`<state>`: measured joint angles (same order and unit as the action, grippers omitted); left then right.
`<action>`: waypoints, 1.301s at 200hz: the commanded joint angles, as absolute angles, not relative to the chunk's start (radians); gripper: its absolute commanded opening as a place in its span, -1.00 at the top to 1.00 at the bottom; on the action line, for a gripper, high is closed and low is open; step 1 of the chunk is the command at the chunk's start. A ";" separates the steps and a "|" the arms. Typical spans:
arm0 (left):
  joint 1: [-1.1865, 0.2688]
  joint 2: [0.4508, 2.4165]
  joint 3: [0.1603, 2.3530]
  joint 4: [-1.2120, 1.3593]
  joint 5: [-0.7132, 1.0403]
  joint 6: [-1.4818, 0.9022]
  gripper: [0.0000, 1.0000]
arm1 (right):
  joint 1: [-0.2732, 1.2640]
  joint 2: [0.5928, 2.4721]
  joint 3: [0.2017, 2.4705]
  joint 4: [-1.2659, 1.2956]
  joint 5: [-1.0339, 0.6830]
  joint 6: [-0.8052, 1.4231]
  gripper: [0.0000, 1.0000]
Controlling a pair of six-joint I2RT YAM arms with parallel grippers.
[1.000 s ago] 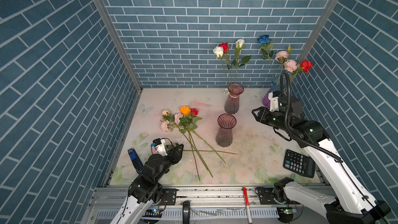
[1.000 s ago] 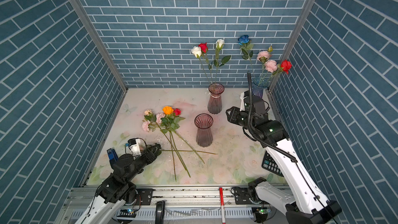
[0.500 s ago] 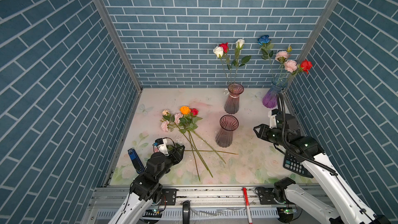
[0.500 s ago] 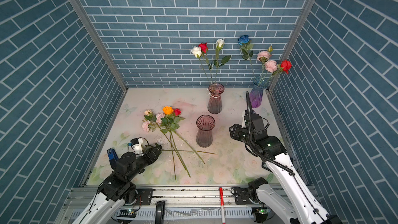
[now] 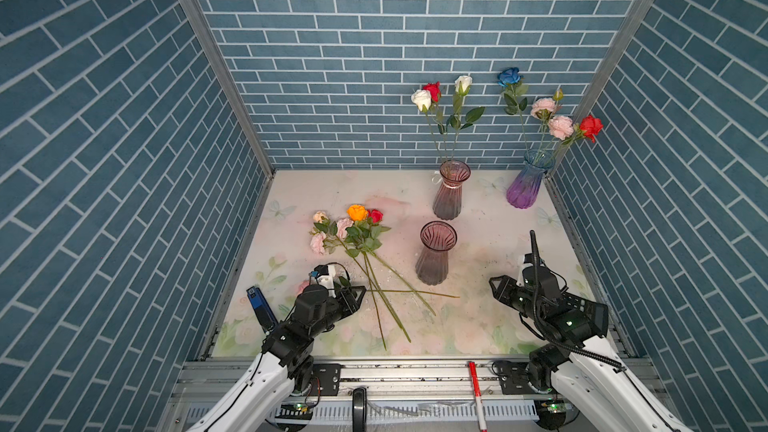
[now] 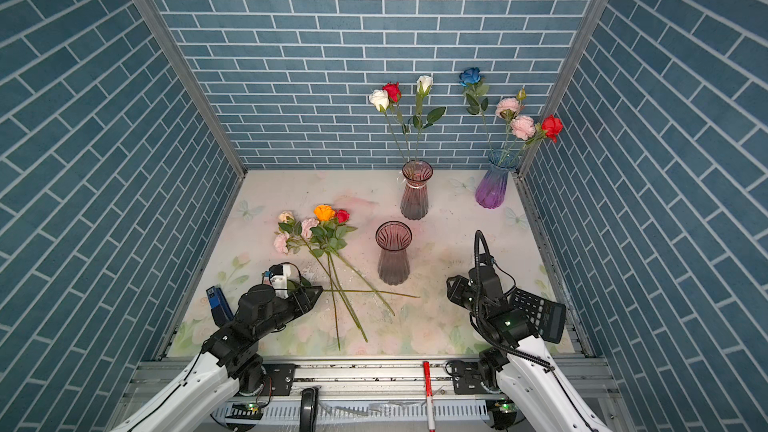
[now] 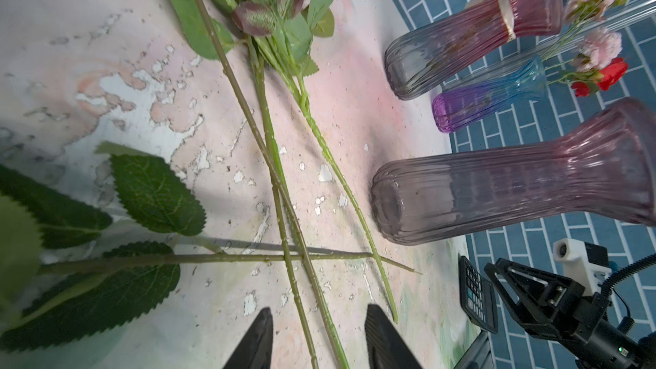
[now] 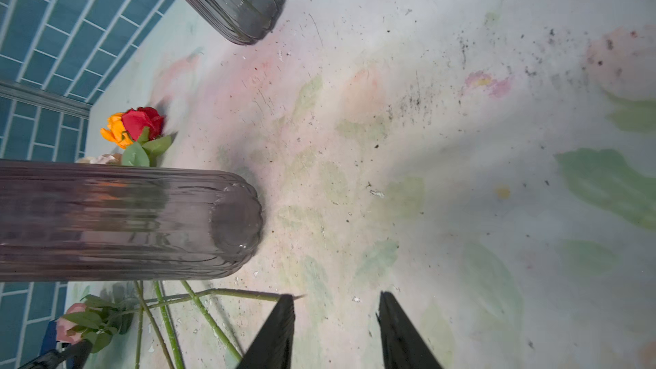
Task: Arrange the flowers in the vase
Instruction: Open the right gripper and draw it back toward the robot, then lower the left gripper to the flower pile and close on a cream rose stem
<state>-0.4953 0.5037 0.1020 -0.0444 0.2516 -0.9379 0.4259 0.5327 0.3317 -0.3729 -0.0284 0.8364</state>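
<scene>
In both top views the left gripper (image 5: 355, 293) is covering the leafy end of the crosswise stem (image 5: 415, 293), and the right arm (image 6: 505, 326) is hiding part of the calculator (image 6: 540, 312).

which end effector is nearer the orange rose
Left. The left end effector is at the loose stems by the orange rose; the right end effector is past the empty vase.

Mat (image 5: 490, 243) right of the front vase (image 5: 434, 259) lies bare; stems (image 5: 384, 284) clutter its left.
</scene>
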 commanded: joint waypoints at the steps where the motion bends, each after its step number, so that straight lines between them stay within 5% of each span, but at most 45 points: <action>1: -0.500 0.567 0.138 0.040 0.295 -0.927 0.11 | 0.423 0.473 0.257 -0.186 -0.029 0.929 0.16; 140: -0.552 1.030 0.286 0.103 0.331 -0.892 0.16 | 0.420 0.610 0.226 -0.090 -0.026 0.975 0.16; 203: -0.558 1.144 0.334 0.092 0.354 -0.885 0.33 | 0.420 0.591 0.220 -0.101 -0.024 0.976 0.16; 236: -0.560 1.157 0.339 0.096 0.362 -0.883 0.58 | 0.418 0.594 0.221 -0.099 -0.025 0.976 0.16; 260: -0.558 1.146 0.335 0.094 0.358 -0.885 0.56 | 0.419 0.595 0.221 -0.099 -0.025 0.976 0.16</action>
<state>-0.5549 1.1519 0.3214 0.0933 0.3569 -0.8970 0.4232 0.5964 0.2024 -0.1108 -0.0299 0.9463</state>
